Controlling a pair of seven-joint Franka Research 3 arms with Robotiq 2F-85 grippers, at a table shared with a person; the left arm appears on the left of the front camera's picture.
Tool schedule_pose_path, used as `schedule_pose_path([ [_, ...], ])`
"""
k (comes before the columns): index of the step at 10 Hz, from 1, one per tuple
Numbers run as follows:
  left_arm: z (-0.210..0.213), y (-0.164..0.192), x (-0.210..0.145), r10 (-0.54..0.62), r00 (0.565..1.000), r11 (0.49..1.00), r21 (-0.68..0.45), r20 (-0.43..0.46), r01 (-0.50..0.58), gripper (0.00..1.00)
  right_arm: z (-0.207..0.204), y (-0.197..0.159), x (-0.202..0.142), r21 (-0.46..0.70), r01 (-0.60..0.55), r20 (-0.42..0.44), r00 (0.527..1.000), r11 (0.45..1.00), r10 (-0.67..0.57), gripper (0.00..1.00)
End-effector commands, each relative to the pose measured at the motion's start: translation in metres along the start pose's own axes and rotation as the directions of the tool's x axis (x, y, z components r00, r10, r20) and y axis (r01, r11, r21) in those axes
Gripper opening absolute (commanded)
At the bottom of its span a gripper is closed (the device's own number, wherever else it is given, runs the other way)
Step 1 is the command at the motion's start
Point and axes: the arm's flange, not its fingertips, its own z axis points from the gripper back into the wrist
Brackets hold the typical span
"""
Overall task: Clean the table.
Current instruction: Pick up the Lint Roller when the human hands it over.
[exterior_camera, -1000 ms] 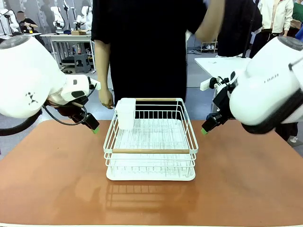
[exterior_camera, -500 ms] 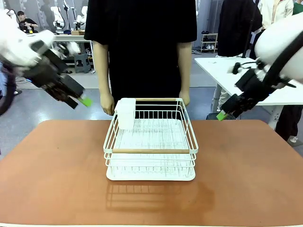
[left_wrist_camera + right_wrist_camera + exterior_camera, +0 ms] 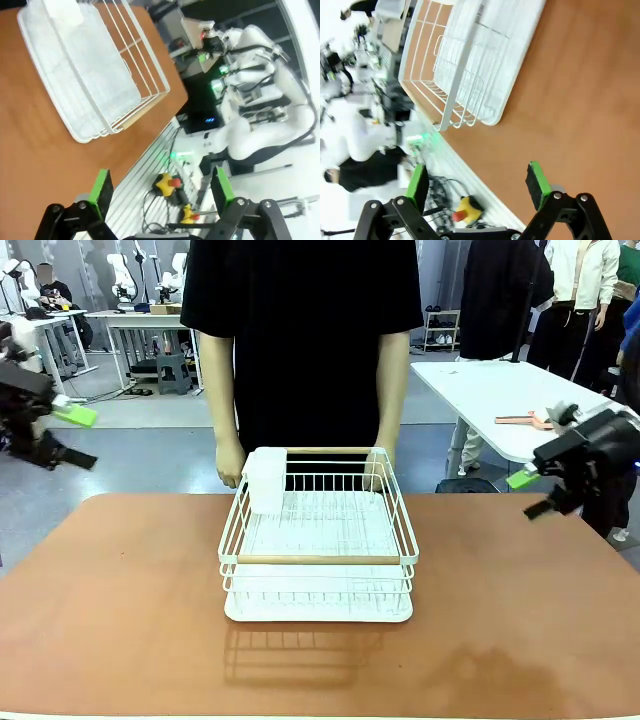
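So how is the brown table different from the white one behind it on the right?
The brown table is terracotta with a pale edge and lies nearest the camera. The white table stands farther back, to the right of the person. The brown table carries a white wire rack, while the white table bears a small pinkish item. Both have rounded corners.

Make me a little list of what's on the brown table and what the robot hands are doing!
Table: reddish-brown top
Wire rack: white, mid-table, wooden bars on its rim
White holder: at the rack's far left corner
Person: stands at the far side, hands by the rack's far rim
Left gripper: open, empty, up in the air at the left
Right gripper: open, empty, up in the air at the right
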Motion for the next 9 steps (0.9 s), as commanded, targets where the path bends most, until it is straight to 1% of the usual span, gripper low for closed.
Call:
schedule_pose_path([
  [1, 0.016, 0.019, -0.029, 0.070, 0.995, 0.998, -0.011, 0.071, -0.070, 1.00, 0.020, -0.006, 0.001, 0.055, 0.173, 0.027, 0.984, 0.983, -0.175, 1.00],
  [2, 0.005, 0.025, -0.031, 0.024, 1.000, 0.988, 0.154, -0.010, -0.022, 1.00, 0.018, -0.002, 0.002, 0.020, 0.173, -0.043, 0.984, 0.985, -0.172, 1.00],
  [3, 0.020, 0.015, -0.009, 0.055, 0.998, 0.998, -0.014, 0.038, -0.055, 1.00, 0.013, -0.015, -0.009, 0.028, 0.087, 0.007, 0.996, 0.996, -0.087, 1.00],
  [6, 0.020, 0.015, -0.009, 0.055, 0.998, 0.998, -0.014, 0.038, -0.055, 1.00, 0.013, -0.015, -0.009, 0.028, 0.087, 0.007, 0.996, 0.996, -0.087, 1.00],
  [7, 0.018, 0.021, -0.011, 0.077, 0.997, 0.997, 0.019, 0.030, -0.077, 1.00, 0.016, -0.016, -0.008, 0.028, 0.119, -0.010, 0.993, 0.992, -0.119, 1.00],
  [8, 0.046, 0.035, -0.017, 0.136, 0.990, 0.989, -0.068, 0.044, -0.133, 1.00, 0.036, -0.042, -0.008, 0.118, 0.207, -0.070, 0.977, 0.971, -0.200, 1.00],
  [9, 0.075, 0.042, -0.024, 0.161, 0.986, 0.976, -0.158, 0.042, -0.153, 1.00, 0.055, -0.065, -0.008, 0.187, 0.267, -0.106, 0.962, 0.945, -0.251, 1.00],
])
